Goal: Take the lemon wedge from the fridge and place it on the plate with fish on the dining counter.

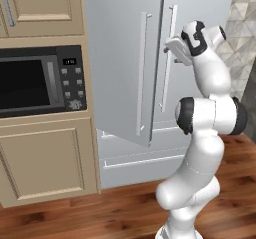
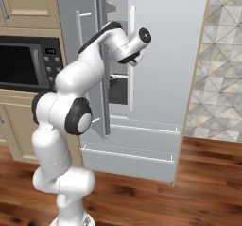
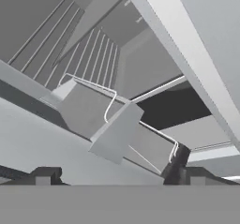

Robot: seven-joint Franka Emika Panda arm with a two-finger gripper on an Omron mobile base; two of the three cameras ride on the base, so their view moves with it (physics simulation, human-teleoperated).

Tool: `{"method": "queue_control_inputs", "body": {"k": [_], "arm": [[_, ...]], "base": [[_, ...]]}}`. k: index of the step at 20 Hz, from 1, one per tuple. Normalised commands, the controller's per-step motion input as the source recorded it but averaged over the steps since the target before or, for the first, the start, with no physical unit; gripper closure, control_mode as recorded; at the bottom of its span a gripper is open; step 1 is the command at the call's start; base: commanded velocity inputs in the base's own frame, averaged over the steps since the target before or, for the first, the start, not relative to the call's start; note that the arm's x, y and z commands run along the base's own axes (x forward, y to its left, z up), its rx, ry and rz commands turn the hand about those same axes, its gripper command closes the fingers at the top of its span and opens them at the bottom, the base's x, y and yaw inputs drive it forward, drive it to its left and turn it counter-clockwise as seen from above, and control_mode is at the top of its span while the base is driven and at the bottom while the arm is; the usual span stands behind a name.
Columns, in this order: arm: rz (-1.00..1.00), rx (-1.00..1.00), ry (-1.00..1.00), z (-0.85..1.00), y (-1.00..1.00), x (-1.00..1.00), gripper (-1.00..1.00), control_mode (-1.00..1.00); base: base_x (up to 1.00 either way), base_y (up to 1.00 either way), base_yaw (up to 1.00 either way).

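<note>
fridge: two doors, left one ajar; one microwave beside; claw released.

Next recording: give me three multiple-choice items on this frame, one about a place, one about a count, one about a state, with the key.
1. Where is the black built-in microwave relative to the tall pale grey French-door fridge?
A. to its left, in the beige cabinets
B. to its right
C. on top of it

2. How many long white vertical bar handles show on the upper fridge doors in the left base view?
A. one
B. two
C. four

3. What state is the fridge's left door in?
A. fully shut
B. swung partly open
C. removed

Key: 1 A, it sits in the cabinet wall left of the fridge. 2 B, one bar per door. 3 B, its edge stands off the front and the right base view shows the grey shelved interior through the gap.
</note>
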Motion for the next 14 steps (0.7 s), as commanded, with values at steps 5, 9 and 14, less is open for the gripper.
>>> {"method": "queue_control_inputs", "body": {"k": [5,9,14], "arm": [[0.00,0.00,0.00,0.00,0.61,0.09,-1.00,-1.00],[0.00,0.00,0.00,0.00,0.71,0.00,-1.00,-1.00],[0.00,0.00,0.00,0.00,0.75,0.00,-1.00,-1.00]], "base": [[0.00,0.00,0.00],[0.00,0.00,0.00],[0.00,0.00,0.00]]}}
